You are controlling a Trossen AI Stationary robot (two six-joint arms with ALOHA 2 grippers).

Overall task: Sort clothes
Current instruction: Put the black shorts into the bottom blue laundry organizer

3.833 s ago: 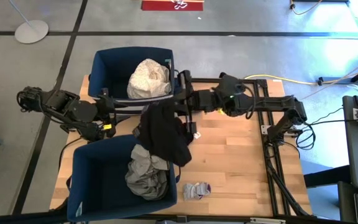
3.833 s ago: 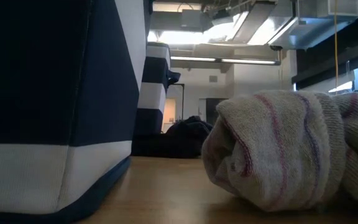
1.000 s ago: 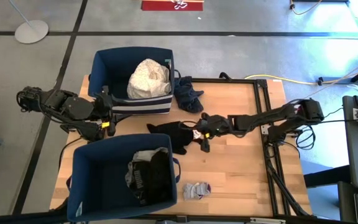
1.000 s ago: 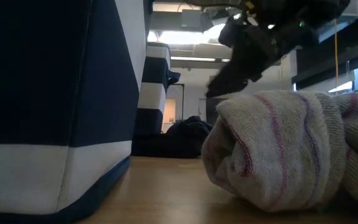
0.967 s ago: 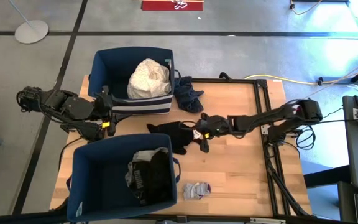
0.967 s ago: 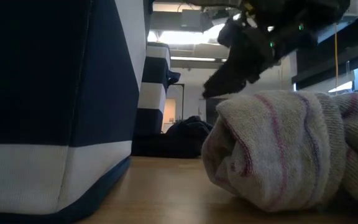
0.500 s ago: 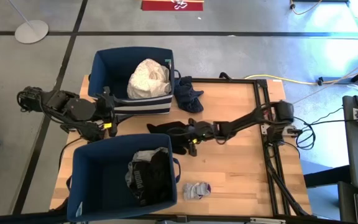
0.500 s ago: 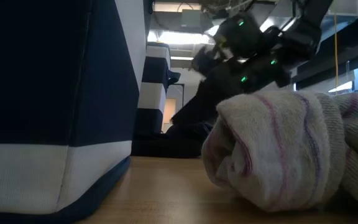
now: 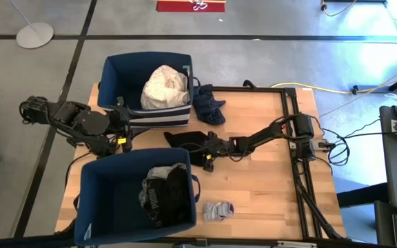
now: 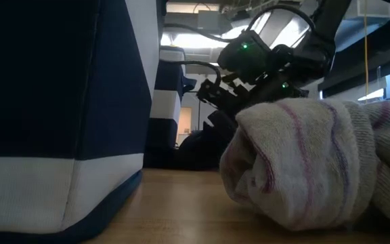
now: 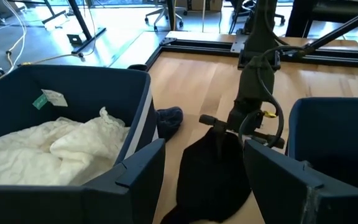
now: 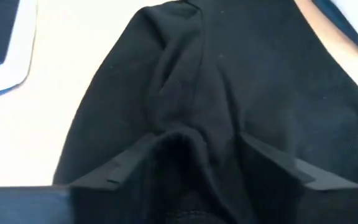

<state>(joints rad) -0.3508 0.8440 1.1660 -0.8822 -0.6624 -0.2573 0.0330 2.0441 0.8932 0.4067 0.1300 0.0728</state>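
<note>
A black garment [image 9: 188, 145] lies flat on the wooden table between two navy bins; the right wrist view is filled with it [image 12: 185, 81]. My right gripper [image 9: 209, 149] is down on its right end, open, slanting down from the table's right, with a ridge of cloth between the fingers. My left gripper [image 9: 121, 134] hangs open and empty off the table's left edge, between the bins. A navy garment [image 9: 209, 103] lies by the far bin, and rolled grey socks [image 9: 217, 210] lie near the front edge. My right gripper has both fingertips [image 12: 120, 168] on the black garment's right end, slanting down from the table's right. A raised fold of the cloth [image 12: 179, 146] stands between the two fingers, which are apart. The garment lies slack on the table.
The far bin [image 9: 116, 76] holds a cream garment [image 9: 165, 86]. The near bin [image 9: 102, 200] holds grey and black clothes [image 9: 164, 196]. In the low view the socks [image 10: 303, 163] fill the foreground beside the near bin's wall [image 10: 53, 115]. Bare wood lies right of the black garment.
My right gripper has come down and toward the table's left, from above the black garment's right end onto it. The garment lies where it was.
</note>
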